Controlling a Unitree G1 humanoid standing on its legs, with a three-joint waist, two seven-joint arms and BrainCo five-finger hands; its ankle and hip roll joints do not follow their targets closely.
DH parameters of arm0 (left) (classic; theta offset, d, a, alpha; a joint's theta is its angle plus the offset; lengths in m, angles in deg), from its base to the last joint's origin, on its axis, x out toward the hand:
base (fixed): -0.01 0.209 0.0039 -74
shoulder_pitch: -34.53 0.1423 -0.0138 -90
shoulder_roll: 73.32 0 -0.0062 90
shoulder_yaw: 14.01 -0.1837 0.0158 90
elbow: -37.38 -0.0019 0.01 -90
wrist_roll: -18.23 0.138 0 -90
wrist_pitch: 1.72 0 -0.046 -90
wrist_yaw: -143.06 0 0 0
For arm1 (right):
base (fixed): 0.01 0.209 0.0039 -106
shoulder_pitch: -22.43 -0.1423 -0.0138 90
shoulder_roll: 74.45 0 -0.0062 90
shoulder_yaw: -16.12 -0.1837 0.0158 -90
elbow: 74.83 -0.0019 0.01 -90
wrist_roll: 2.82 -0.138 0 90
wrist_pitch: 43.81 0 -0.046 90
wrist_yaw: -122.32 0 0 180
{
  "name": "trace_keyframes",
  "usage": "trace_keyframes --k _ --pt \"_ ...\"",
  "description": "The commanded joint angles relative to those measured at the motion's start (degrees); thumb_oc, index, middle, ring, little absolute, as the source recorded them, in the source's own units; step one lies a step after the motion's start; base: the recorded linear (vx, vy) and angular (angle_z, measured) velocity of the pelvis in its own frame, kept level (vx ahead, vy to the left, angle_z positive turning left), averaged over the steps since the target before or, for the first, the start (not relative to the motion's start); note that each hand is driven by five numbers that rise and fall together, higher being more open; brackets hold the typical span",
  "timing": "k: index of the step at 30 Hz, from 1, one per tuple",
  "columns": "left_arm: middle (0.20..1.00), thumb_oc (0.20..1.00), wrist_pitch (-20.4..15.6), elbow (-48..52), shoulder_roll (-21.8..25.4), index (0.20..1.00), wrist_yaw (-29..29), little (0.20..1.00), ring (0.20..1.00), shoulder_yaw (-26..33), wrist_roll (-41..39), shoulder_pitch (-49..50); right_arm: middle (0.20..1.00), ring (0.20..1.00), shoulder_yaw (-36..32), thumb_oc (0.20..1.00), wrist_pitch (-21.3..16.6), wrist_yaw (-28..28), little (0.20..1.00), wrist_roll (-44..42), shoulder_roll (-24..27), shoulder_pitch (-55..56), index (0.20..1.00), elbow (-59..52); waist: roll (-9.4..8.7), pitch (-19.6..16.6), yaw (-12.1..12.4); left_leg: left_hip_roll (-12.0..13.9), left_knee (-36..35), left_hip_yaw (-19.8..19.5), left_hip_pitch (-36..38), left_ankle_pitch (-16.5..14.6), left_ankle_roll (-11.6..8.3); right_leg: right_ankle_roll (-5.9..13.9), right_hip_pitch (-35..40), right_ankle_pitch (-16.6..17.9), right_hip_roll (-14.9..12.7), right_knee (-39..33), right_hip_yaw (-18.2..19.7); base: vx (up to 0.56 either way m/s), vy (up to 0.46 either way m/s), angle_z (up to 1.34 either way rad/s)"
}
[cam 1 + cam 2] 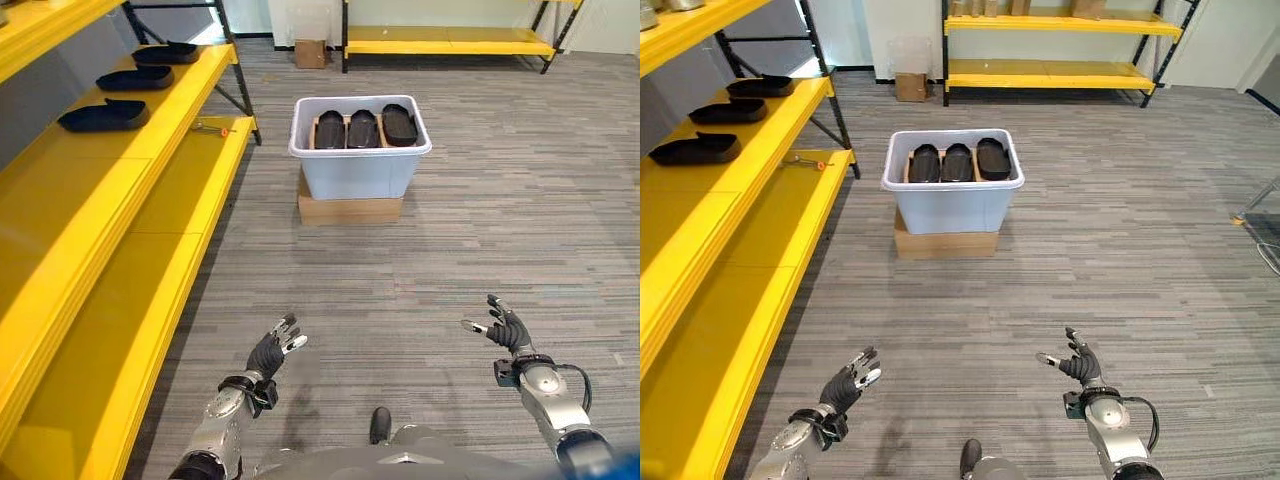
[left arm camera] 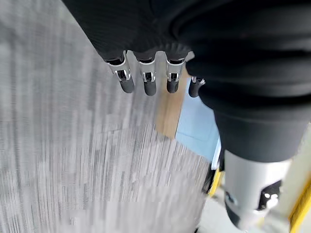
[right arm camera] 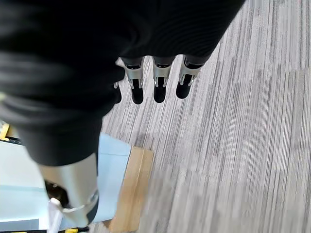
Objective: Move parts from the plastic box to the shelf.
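Pale glossy plastic box (image 1: 358, 172), matt black parts (image 1: 362, 128), glossy yellow shelf (image 1: 150, 150).

No text, label, number or sign can be read anywhere. The plastic box (image 1: 360, 160), the cardboard under it (image 1: 350, 210), the black parts (image 1: 105, 116) on the yellow shelf (image 1: 120, 200) and the small carton (image 1: 310, 53) by the far wall show no legible marking.

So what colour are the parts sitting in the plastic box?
Black parts, best seen in the left eye view.
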Motion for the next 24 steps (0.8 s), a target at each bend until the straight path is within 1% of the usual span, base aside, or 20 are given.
trace_keyframes --k 1,2,3,4,5,6,7,9,10,11,12,13,14,15,17,19,20,21,23,24 --pt "1.000 1.000 -3.02 4.87 1.99 1.000 1.02 1.000 1.000 -1.32 -1.45 -2.06 1.000 1.000 -0.52 1.000 -2.75 -0.23 1.000 -0.41 1.22 -0.03 1.000 -1.31 -1.58 0.91 0.36 -5.65 -8.81 7.60 -1.21 -1.72 7.33 7.63 1.22 0.59 -1.81 -0.14 -4.21 0.17 -0.009 0.00" --pt "1.000 1.000 -3.19 5.26 2.18 1.000 1.30 1.000 1.000 -1.09 -0.96 -2.19 1.000 1.000 -0.46 1.000 -3.03 -0.65 1.000 -0.06 1.00 -0.17 1.000 -1.10 -1.68 1.16 0.36 -6.34 -11.55 8.41 -1.18 -2.82 8.20 7.97 1.57 0.49 -2.14 -0.07 -3.87 0.28 0.119 -0.03" --pt "1.000 1.000 -3.54 6.00 2.46 1.000 3.20 1.000 1.000 -0.87 -0.36 -1.85 1.000 1.000 0.26 1.000 -2.59 -0.87 1.000 0.66 0.45 -0.58 1.000 -1.24 -1.61 1.19 0.46 -8.27 -24.69 10.91 -0.82 -3.19 9.48 9.10 2.93 0.40 -2.65 -0.49 -3.14 0.26 0.134 -0.05" --pt "1.000 1.000 -3.50 6.06 2.47 1.000 3.39 1.000 1.000 -0.83 -0.45 -1.71 1.000 1.000 0.43 1.000 -2.40 -0.78 1.000 0.76 0.36 -0.57 1.000 -1.44 -1.53 1.19 0.50 -8.59 -26.92 11.22 -0.86 -2.85 9.51 9.26 3.24 0.39 -2.68 -0.66 -3.06 0.29 0.170 -0.04" --pt "1.000 1.000 -3.31 6.19 2.40 1.000 4.19 1.000 1.000 -0.73 -1.06 -1.31 1.000 1.000 0.85 1.000 -1.95 -0.72 1.000 1.04 0.26 -0.52 1.000 -1.80 -1.21 1.15 0.74 -9.51 -32.15 11.16 -1.42 -1.47 9.38 9.67 3.84 0.43 -2.69 -0.99 -2.75 0.12 0.071 0.12" --pt "1.000 1.000 -3.30 6.20 2.40 1.000 4.20 1.000 1.000 -0.73 -1.05 -1.30 1.000 1.000 0.85 1.000 -1.94 -0.72 1.000 1.04 0.26 -0.50 1.000 -1.81 -1.24 1.15 0.75 -9.60 -32.36 11.19 -1.31 -1.36 9.40 9.69 3.86 0.44 -2.73 -1.00 -2.74 0.22 0.106 0.09" --pt "1.000 1.000 -3.17 6.12 2.18 1.000 5.10 1.000 1.000 -0.27 -1.81 -0.72 1.000 1.000 1.50 1.000 -1.68 -0.86 1.000 1.21 0.21 -0.44 1.000 -2.05 -0.60 1.17 1.28 -9.31 -37.70 10.45 -2.68 1.63 8.61 9.91 4.84 0.21 -2.42 -1.35 -2.32 0.26 0.090 -0.06" --pt "1.000 1.000 -2.53 5.60 2.05 1.000 4.14 1.000 1.000 1.01 -2.66 0.28 1.000 1.000 2.57 1.000 -1.53 -1.39 1.000 0.92 0.27 -0.33 1.000 -2.52 0.32 1.70 2.17 -7.23 -43.48 8.96 -5.29 8.27 6.47 9.82 6.09 -0.31 -2.19 -1.25 -1.91 0.36 0.129 -0.24" --pt "1.000 1.000 -2.90 5.16 1.95 1.000 3.35 1.000 1.000 1.84 -3.79 0.84 1.000 1.000 2.99 1.000 -1.28 -1.79 1.000 1.04 0.49 -0.25 1.000 -2.94 0.61 2.29 2.41 -5.81 -44.66 8.32 -6.86 9.84 5.82 9.68 6.42 -1.10 -2.47 -0.33 -1.67 0.25 0.106 -0.23" --pt "1.000 1.000 -3.05 5.05 1.90 1.000 3.23 1.000 1.000 2.04 -4.00 0.94 1.000 1.000 3.09 1.000 -1.23 -1.87 1.000 1.10 0.54 -0.23 1.000 -3.04 0.63 2.40 2.41 -5.50 -44.83 8.25 -7.17 10.04 5.73 9.68 6.47 -1.29 -2.60 -0.05 -1.70 0.30 0.144 -0.24" --pt "1.000 1.000 -4.34 4.59 1.69 1.000 3.22 1.000 1.000 3.00 -4.33 1.21 1.000 1.000 3.64 1.000 -1.10 -2.34 1.000 1.42 0.68 -0.02 1.000 -3.49 0.85 2.89 2.38 -4.24 -44.80 8.84 -8.38 10.20 5.54 9.64 6.68 -2.27 -3.17 1.30 -2.11 0.30 0.150 -0.33" --pt "1.000 1.000 -5.42 4.23 1.60 1.000 3.44 1.000 1.000 3.52 -4.46 1.40 1.000 1.000 4.11 1.000 -1.25 -2.43 1.000 1.74 0.71 0.18 1.000 -3.93 1.12 3.00 2.22 -4.12 -44.20 10.14 -8.50 9.50 5.76 9.62 6.60 -3.17 -3.38 2.60 -2.60 0.36 0.183 -0.38" --pt "1.000 1.000 -5.81 4.15 1.73 1.000 3.46 1.000 1.000 4.04 -4.59 1.57 1.000 1.000 4.38 1.000 -1.31 -2.30 1.000 1.88 0.68 0.14 1.000 -4.05 1.29 2.99 2.32 -4.31 -43.89 10.53 -8.38 8.79 6.13 9.57 6.51 -3.90 -3.46 3.66 -2.79 0.34 0.152 -0.29" --pt "1.000 1.000 -5.72 4.49 1.88 1.000 4.22 1.000 1.000 4.70 -4.57 1.66 1.000 1.000 4.78 1.000 -1.25 -2.44 1.000 1.82 0.40 0.01 1.000 -4.05 1.32 3.05 2.71 -4.33 -42.72 9.81 -8.89 8.57 6.52 9.37 6.50 -4.82 -3.56 4.94 -2.60 0.35 0.136 -0.34" --pt "1.000 1.000 -5.21 4.34 2.29 1.000 4.89 1.000 1.000 5.30 -4.82 1.74 1.000 1.000 5.14 1.000 -1.51 -3.25 1.000 2.11 -0.09 -0.27 1.000 -3.51 1.29 3.17 3.31 -5.01 -41.21 8.70 -9.06 7.03 7.46 9.07 6.53 -6.67 -3.68 7.18 -1.94 0.36 0.119 -0.45" --pt "1.000 1.000 -4.59 3.58 2.61 1.000 4.06 1.000 1.000 5.73 -3.80 1.48 1.000 1.000 5.36 1.000 -1.67 -3.61 1.000 2.09 -0.33 -0.28 1.000 -2.97 1.08 2.93 3.58 -5.65 -39.75 9.20 -8.68 5.73 8.33 8.78 7.19 -7.79 -3.59 7.72 -2.22 0.37 0.135 -0.62" --pt "1.000 1.000 -3.04 3.01 2.78 1.000 1.65 1.000 1.000 5.78 -2.80 1.32 1.000 1.000 5.47 1.000 -1.53 -4.27 1.000 1.90 -0.60 -0.19 1.000 -2.92 0.76 2.60 3.96 -6.75 -38.84 8.74 -8.50 4.50 9.08 8.87 7.92 -8.64 -3.58 8.20 -2.06 0.43 0.184 -0.44" --pt "1.000 1.000 -2.46 2.89 2.83 1.000 0.13 1.000 1.000 5.75 -2.52 1.42 1.000 1.000 5.55 1.000 -1.53 -4.61 1.000 1.99 -0.81 -0.24 1.000 -2.88 0.57 2.48 4.35 -7.39 -38.24 7.58 -8.67 3.97 9.43 8.92 8.13 -8.88 -3.63 8.56 -1.52 0.33 0.157 -0.15" --pt "1.000 1.000 -2.23 2.92 2.98 1.000 -1.12 1.000 1.000 5.53 -2.61 1.63 1.000 1.000 5.64 1.000 -1.34 -5.35 1.000 2.10 -1.03 -0.38 1.000 -2.88 0.43 2.30 4.55 -8.09 -37.88 6.74 -8.27 3.14 9.98 9.16 8.00 -9.50 -3.81 9.71 -0.93 0.36 0.245 0.12" --pt "1.000 1.000 -0.78 3.49 3.94 1.000 -3.26 1.000 1.000 5.38 -3.35 2.36 1.000 1.000 5.73 1.000 -0.52 -6.92 1.000 3.76 -1.73 -0.52 1.000 -3.55 0.29 1.46 4.80 -10.70 -38.58 4.97 -6.33 0.97 11.77 10.58 7.66 -10.11 -4.59 13.39 0.40 0.51 0.395 0.02"
